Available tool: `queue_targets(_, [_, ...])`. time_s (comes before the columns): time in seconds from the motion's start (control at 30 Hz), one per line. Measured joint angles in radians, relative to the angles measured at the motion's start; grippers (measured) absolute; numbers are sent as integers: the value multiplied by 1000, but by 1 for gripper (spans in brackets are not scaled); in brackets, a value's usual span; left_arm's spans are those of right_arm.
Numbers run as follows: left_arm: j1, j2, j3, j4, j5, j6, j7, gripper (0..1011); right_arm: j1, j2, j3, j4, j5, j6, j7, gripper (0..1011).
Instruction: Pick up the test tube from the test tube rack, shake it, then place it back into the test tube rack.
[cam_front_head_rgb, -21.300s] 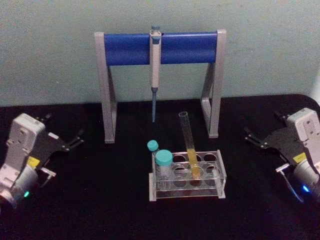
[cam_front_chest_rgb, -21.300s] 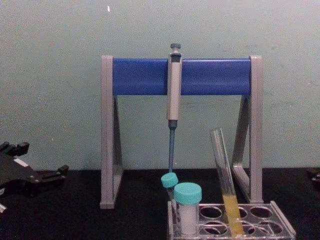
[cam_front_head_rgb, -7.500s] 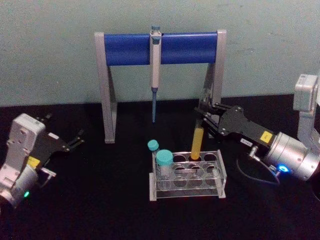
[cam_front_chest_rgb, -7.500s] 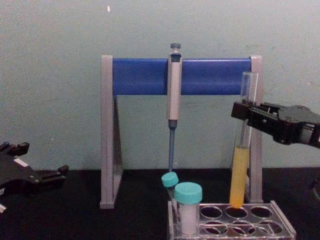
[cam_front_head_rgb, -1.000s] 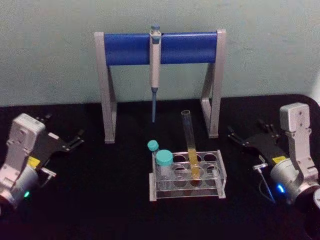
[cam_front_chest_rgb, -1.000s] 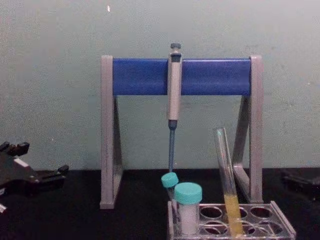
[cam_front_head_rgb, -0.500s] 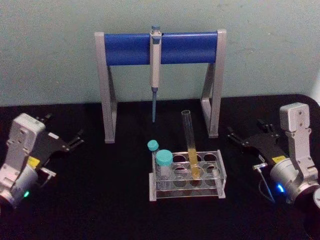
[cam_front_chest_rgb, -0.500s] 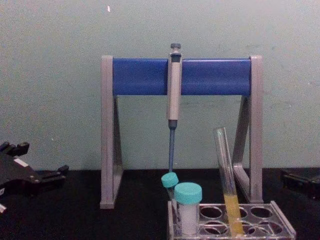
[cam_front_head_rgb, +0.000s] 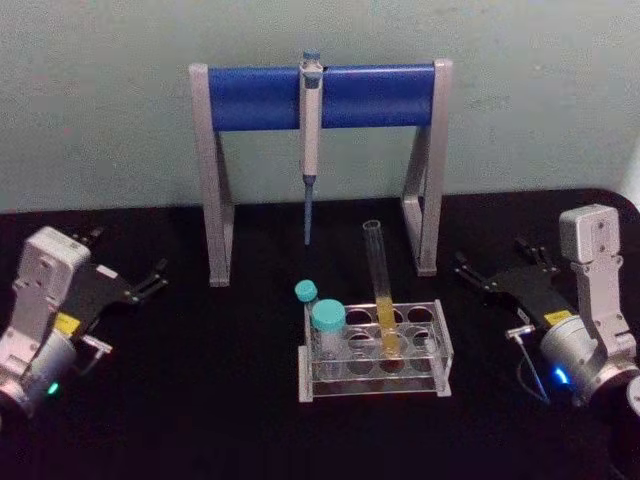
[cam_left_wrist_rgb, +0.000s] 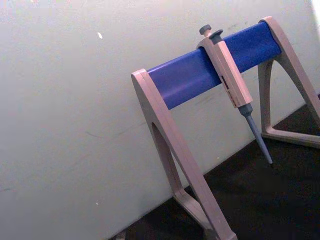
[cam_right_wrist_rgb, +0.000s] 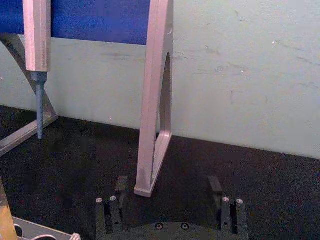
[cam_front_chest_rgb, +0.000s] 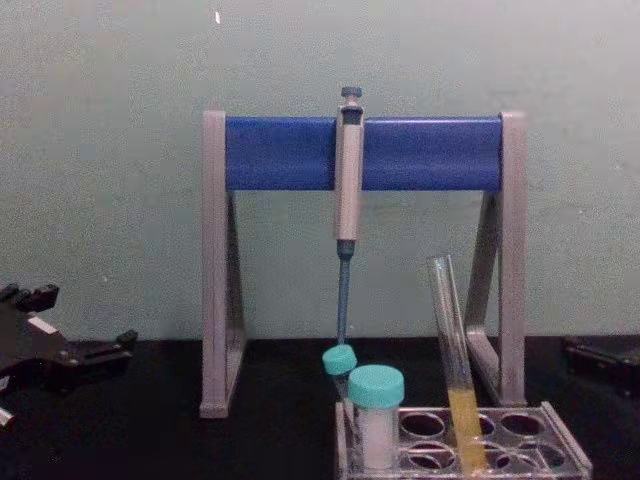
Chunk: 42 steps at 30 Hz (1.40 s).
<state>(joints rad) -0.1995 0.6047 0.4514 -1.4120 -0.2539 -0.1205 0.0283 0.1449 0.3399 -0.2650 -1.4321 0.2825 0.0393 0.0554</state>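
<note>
1. In the middle of the black table (cam_front_head_rgb: 200, 400), the test tube (cam_front_head_rgb: 379, 290) stands in the test tube rack (cam_front_head_rgb: 375, 352), in a hole of the middle row, right of centre. Its round bottom is down and its open mouth up; the long axis leans a little to the left and away, so it is tilted, not plumb. Yellow liquid fills the lower part.
2. The right gripper (cam_front_head_rgb: 490, 268) sits to the right of the rack, well apart from it, fingers spread and holding nothing. The left gripper (cam_front_head_rgb: 125, 268) is parked at the far left, fingers also spread and empty.
3. Two teal-capped tubes (cam_front_head_rgb: 327, 320) stand at the rack's left end. Behind, the pipette (cam_front_head_rgb: 310, 140) hangs from the pipette stand (cam_front_head_rgb: 320, 95).
4. The chest view shows the tube's lean from the side (cam_front_chest_rgb: 452, 360) against the stand's right leg. The right wrist view shows its own two fingers (cam_right_wrist_rgb: 120, 186) parted, with the foot of that leg between and beyond them.
5. Compared with 7.5 seconds ago, when the right gripper held the tube lifted above the rack, the tube is back in its hole and released, and the gripper has drawn away to the right. Over the last second little has changed.
</note>
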Motion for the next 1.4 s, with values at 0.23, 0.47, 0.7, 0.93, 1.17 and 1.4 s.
queue_targets(0.23, [0, 0, 0, 0, 0, 0, 0, 1001, 0, 0, 0, -1, 0, -1, 0, 1000])
queue_targets(0.47, [0, 0, 0, 0, 0, 0, 0, 1001, 0, 0, 0, -1, 0, -1, 0, 1000])
queue_targets(0.7, [0, 0, 0, 0, 0, 0, 0, 1001, 0, 0, 0, -1, 0, -1, 0, 1000])
queue_targets(0.93, [0, 0, 0, 0, 0, 0, 0, 1001, 0, 0, 0, -1, 0, -1, 0, 1000])
queue_targets(1.17, [0, 0, 0, 0, 0, 0, 0, 1001, 0, 0, 0, -1, 0, -1, 0, 1000])
queue_targets(1.4, [0, 0, 0, 0, 0, 0, 0, 1001, 0, 0, 0, -1, 0, -1, 0, 1000])
